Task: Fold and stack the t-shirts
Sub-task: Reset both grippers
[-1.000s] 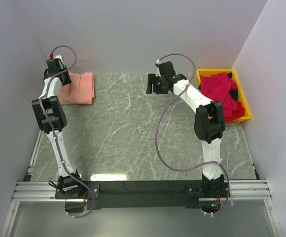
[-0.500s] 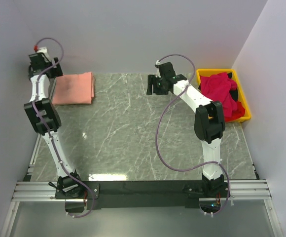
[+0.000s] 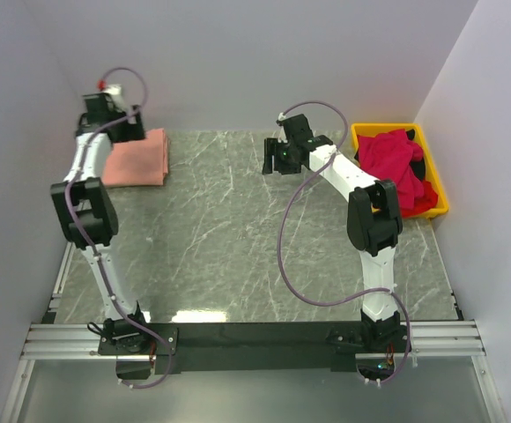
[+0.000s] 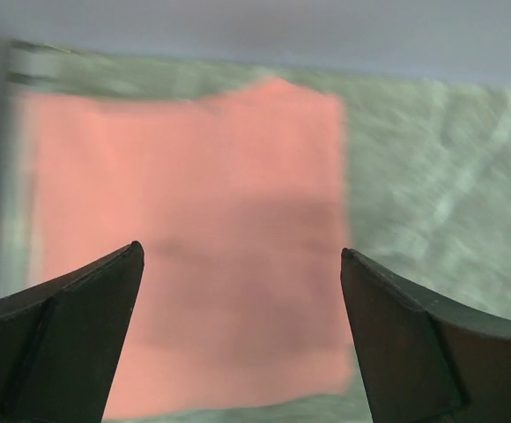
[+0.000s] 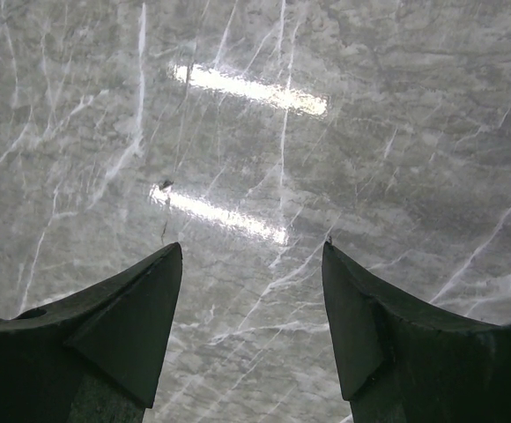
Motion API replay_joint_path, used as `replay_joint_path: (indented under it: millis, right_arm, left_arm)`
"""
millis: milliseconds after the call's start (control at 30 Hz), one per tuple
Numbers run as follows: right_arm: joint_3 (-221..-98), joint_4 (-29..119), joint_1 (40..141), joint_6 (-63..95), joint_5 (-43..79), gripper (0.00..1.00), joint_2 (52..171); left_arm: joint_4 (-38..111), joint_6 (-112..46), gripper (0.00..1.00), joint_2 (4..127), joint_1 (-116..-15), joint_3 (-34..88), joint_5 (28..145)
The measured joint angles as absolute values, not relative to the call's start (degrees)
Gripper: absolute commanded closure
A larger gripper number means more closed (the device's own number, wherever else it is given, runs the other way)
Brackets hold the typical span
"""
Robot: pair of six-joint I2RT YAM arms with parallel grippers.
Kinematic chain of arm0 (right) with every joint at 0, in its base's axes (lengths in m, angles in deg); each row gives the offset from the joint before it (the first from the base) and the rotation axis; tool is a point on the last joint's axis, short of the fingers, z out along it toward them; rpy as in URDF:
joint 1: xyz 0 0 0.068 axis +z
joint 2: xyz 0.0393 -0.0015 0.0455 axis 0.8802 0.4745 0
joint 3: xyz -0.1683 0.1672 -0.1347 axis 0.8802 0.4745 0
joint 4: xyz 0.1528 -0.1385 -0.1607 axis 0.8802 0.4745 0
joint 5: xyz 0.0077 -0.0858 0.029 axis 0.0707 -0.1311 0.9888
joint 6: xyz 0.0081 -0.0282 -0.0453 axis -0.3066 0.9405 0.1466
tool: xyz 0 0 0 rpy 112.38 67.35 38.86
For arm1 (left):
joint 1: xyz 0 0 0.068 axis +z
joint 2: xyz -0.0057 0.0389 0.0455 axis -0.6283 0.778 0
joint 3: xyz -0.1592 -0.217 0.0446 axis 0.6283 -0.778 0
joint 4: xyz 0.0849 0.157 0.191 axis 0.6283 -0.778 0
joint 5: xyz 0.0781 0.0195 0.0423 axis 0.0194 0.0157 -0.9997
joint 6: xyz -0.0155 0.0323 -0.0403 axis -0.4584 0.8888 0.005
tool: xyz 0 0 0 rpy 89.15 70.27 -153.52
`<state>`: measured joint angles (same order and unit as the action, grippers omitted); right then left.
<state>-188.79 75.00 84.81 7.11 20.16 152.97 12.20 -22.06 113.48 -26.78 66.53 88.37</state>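
Note:
A salmon-pink t-shirt (image 3: pixel 139 158) lies folded into a flat rectangle at the table's far left corner; the left wrist view shows it (image 4: pixel 185 229) straight below. My left gripper (image 3: pixel 122 122) hangs open above the shirt's far edge, and its jaws (image 4: pixel 240 254) hold nothing. Crimson-red t-shirts (image 3: pixel 395 161) are heaped in the yellow bin (image 3: pixel 437 189) at the far right. My right gripper (image 3: pixel 274 157) is open over bare table at the far middle, with only marble between its fingers (image 5: pixel 253 248).
The grey marble table (image 3: pixel 238 238) runs between the two arms. Walls close in the back and both sides. The left arm's elbow (image 3: pixel 84 214) stands over the table's left edge, and the right arm's elbow (image 3: pixel 374 216) stands near the bin.
My left gripper has opened and let go of the pink shirt, and risen above it. The shirt now lies flatter. The right arm has hardly moved.

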Motion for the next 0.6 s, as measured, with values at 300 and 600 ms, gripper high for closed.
replay_joint_path:
  millis: [300,600]
  right_arm:
    - [-188.9,75.2,84.8,7.1,20.3,0.28,153.0]
    - [-188.9,75.3,84.8,7.3,20.2,0.28,153.0]
  left_arm:
    - [8.8,-23.2,0.0,117.5,-35.4,64.1,84.4]
    - [8.4,-18.5,0.01,123.1,-38.1,64.2,72.5]
